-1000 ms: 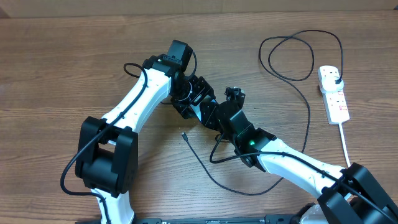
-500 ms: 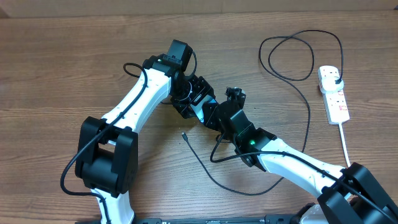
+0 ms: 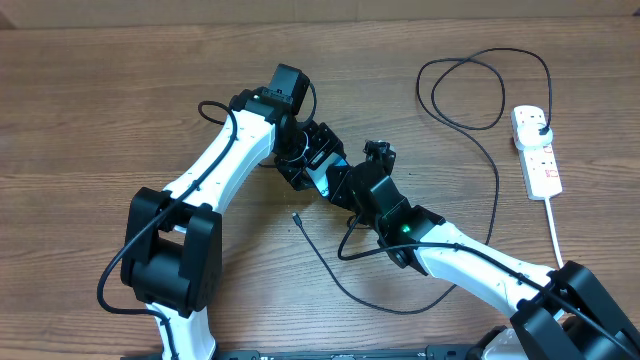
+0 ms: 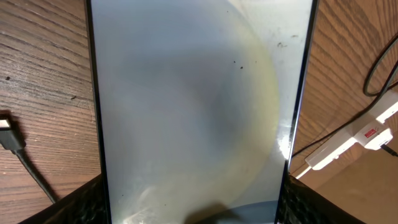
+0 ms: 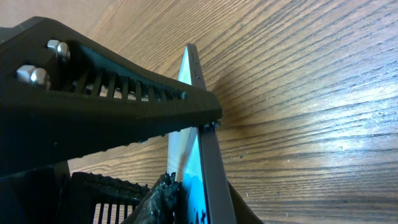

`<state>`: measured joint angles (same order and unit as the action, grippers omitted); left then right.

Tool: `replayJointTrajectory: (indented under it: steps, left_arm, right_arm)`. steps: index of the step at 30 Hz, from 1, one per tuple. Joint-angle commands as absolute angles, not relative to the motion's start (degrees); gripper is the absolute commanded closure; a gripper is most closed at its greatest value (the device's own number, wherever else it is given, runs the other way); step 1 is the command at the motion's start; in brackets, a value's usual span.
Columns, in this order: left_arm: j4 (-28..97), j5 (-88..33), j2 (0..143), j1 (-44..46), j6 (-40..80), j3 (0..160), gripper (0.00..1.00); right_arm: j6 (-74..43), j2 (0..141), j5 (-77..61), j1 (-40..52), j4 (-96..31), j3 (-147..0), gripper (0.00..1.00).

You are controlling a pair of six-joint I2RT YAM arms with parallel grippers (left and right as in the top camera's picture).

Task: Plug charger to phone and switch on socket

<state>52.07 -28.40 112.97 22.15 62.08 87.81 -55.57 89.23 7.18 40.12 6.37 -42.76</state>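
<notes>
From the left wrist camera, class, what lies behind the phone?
Wooden table shows either side of the phone, charger tip left, socket right; directly behind it is covered.

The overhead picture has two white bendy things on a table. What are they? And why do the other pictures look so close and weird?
Those are two robot arms. Each ends in a gripper, a hand with two fingers. One camera looks down from above the table. The other two cameras sit on the wrists, so everything looks huge. The left gripper holds the phone and the right gripper is closing on it. The big pale shape is its screen, and the right wrist sees it edge-on. On the table lies the black charger cable, its tip loose. It runs to the white power strip.
</notes>
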Motion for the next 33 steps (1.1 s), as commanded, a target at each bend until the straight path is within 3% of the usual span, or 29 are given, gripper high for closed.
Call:
replayJointTrajectory:
  steps: [1, 7, 11, 13, 15, 16, 26, 33]
  left_arm:
    - [51.77, -28.23, 113.14, 22.83, 62.61, 89.52, 0.95]
    - [51.77, -27.88, 113.14, 22.83, 62.61, 89.52, 0.96]
    - [51.72, -27.86, 113.14, 22.83, 62.37, 89.52, 0.94]
    - [51.29, -28.10, 113.14, 22.83, 60.29, 89.52, 0.61]
    - [51.07, -28.69, 113.12, 22.83, 58.39, 89.52, 0.07]
    - [51.05, -29.12, 113.12, 22.83, 57.71, 89.52, 0.00]
    - [50.72, -31.31, 110.17, 22.37, 49.95, 89.54, 0.00]
    - [51.37, -29.30, 103.26, 21.32, 40.16, 89.52, 0.00]
  right_arm:
    - [-56.21, 89.41, 4.86, 40.14, 6.79, -44.01, 0.80]
    - [-57.28, 89.41, 3.68, 40.14, 6.79, -44.01, 0.85]
    - [-57.28, 89.41, 3.68, 40.14, 6.76, -44.01, 0.96]
    - [-57.28, 89.41, 3.77, 40.12, 6.79, -44.01, 0.96]
    - [-57.28, 89.41, 4.10, 40.01, 6.79, -44.01, 0.96]
    - [-57.25, 89.41, 4.45, 39.97, 6.76, -44.01, 0.96]
    - [-57.23, 89.38, 5.06, 34.96, 4.01, -44.01, 0.96]
    - [-57.23, 88.16, -6.13, 26.94, 3.31, -44.01, 0.96]
